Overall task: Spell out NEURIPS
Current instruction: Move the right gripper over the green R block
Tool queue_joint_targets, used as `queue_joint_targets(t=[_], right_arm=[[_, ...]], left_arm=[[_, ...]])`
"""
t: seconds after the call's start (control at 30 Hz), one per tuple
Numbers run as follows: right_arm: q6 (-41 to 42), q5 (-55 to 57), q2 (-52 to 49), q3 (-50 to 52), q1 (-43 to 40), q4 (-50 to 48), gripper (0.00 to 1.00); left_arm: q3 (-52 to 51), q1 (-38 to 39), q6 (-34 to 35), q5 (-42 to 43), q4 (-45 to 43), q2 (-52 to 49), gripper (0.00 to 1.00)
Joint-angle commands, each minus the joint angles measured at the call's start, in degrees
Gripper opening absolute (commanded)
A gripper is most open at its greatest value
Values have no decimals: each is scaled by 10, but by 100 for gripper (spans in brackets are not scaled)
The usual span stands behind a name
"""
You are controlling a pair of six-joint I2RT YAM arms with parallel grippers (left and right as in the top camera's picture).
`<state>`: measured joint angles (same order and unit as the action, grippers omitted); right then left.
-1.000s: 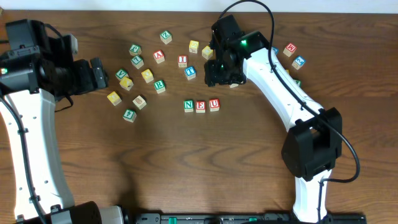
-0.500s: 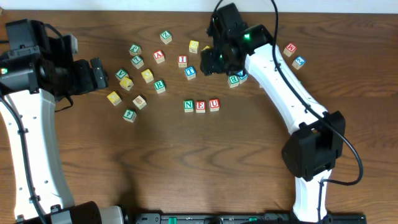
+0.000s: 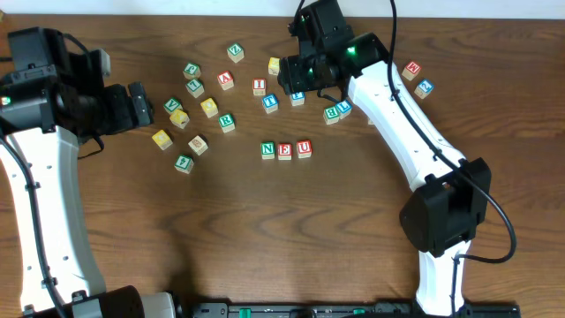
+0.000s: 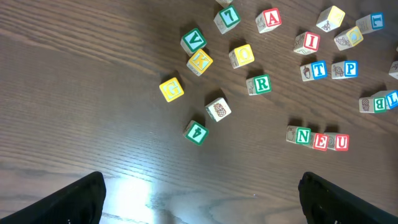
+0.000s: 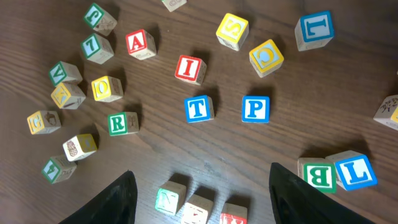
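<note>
Wood-grain table (image 3: pixel 265 230) carries the scattered alphabet cubes; we report from left to right.

At the left edge of the scatter we find the left gripper (image 4: pixel 202 179). Its fingers are spread wide with nothing between them.

Next comes the green-framed R cube (image 3: pixel 227 122), which we judge to be the next letter required. It sits flat on the table, clear of its neighbours and roughly midway between the two grippers. We cannot call either arm plainly nearer. From the right gripper (image 5: pixel 200 174) it lies to the left and somewhat toward the robot. As a cube it has no long axis. Its sides stand slightly off square to the table edge. The R faces up and reads upright, in the same sense as the row.

The row itself lies just right of the R cube and nearer the robot. The N cube (image 3: pixel 267 150), E cube (image 3: pixel 284 151) and U cube (image 3: pixel 304 148) stand side by side with small gaps. Bare wood lies right of the U cube, so the R cube must travel rightward past all three.

Farther from the robot lie the red I cube (image 3: pixel 259 87), the yellow S cube (image 5: pixel 232 31) and the blue P cube (image 5: pixel 255 108), all loose.

The right gripper hangs above the T cube (image 3: pixel 270 102) and the P cube. Its fingers are apart and hold nothing.
</note>
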<state>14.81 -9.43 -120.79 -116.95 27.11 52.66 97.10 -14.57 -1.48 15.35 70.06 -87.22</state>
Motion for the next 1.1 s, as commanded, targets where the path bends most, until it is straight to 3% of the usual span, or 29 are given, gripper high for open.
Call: queue_joint_targets(t=[0.0, 1.07], right_arm=[[-7, 2, -11, -11, 0, -5, 63], [-16, 16, -31, -11, 24, -34, 62]], left_arm=[[13, -2, 1, 7, 0, 4, 98], [13, -2, 1, 7, 0, 4, 98]])
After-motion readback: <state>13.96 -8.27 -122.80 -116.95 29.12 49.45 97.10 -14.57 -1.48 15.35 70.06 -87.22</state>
